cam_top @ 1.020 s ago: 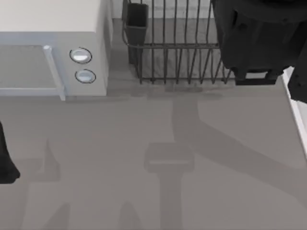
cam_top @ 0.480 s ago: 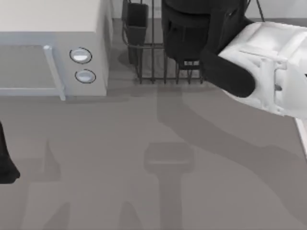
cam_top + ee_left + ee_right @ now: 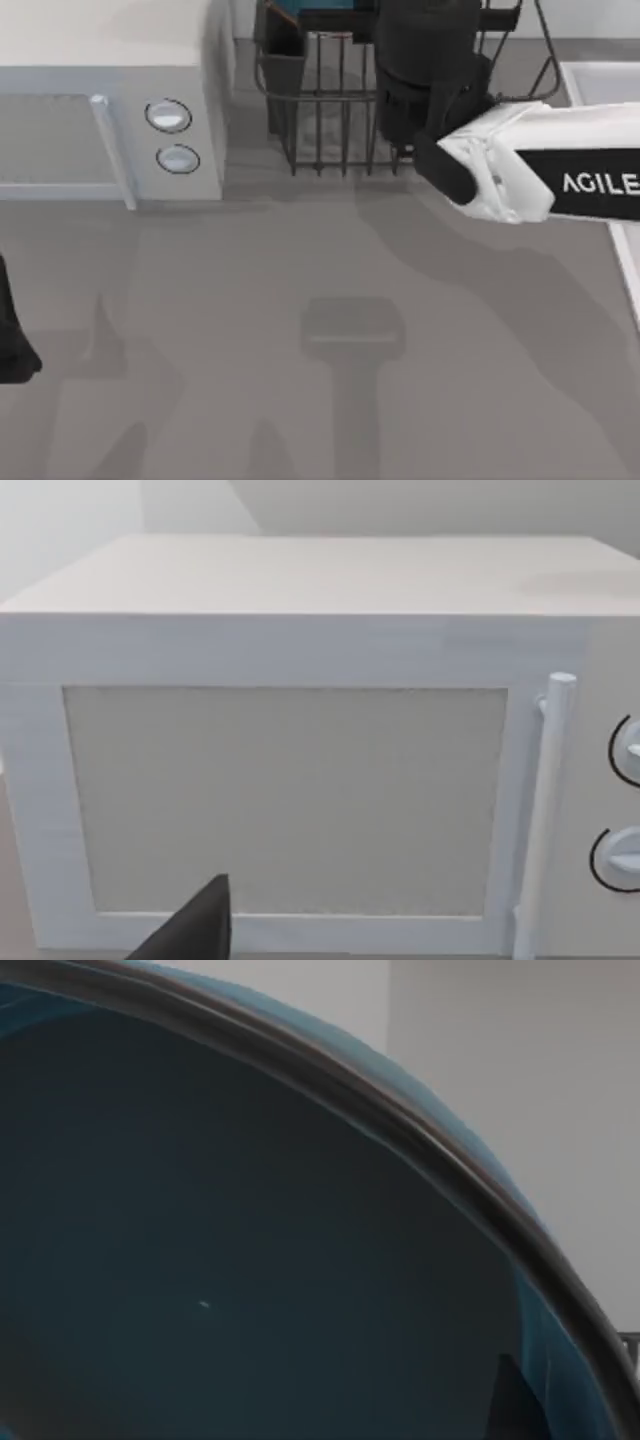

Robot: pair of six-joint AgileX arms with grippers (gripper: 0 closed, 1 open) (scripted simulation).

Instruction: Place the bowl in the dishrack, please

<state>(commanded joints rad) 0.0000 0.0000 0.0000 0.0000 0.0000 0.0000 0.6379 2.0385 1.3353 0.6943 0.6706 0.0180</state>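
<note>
The dishrack (image 3: pixel 330 100) is a dark wire basket at the back of the table, with a black cutlery cup (image 3: pixel 283 70) at its left corner. My right arm reaches in from the right, its black wrist hanging over the rack. My right gripper (image 3: pixel 345 18) holds the teal-blue bowl (image 3: pixel 290 10), of which a thin edge shows above the rack's back left. In the right wrist view the bowl's (image 3: pixel 250 1260) dark inside and curved rim sit very close. My left arm (image 3: pixel 10 340) is parked at the table's left edge.
A white microwave (image 3: pixel 110 100) with two round knobs stands left of the rack, its door (image 3: pixel 290 800) facing the left wrist camera. A white surface (image 3: pixel 590 80) lies right of the rack. Grey table top spreads in front.
My right arm has swung left and further over the rack, its white link now stretched across from the right. The bowl's teal edge has come into view above the rack.
</note>
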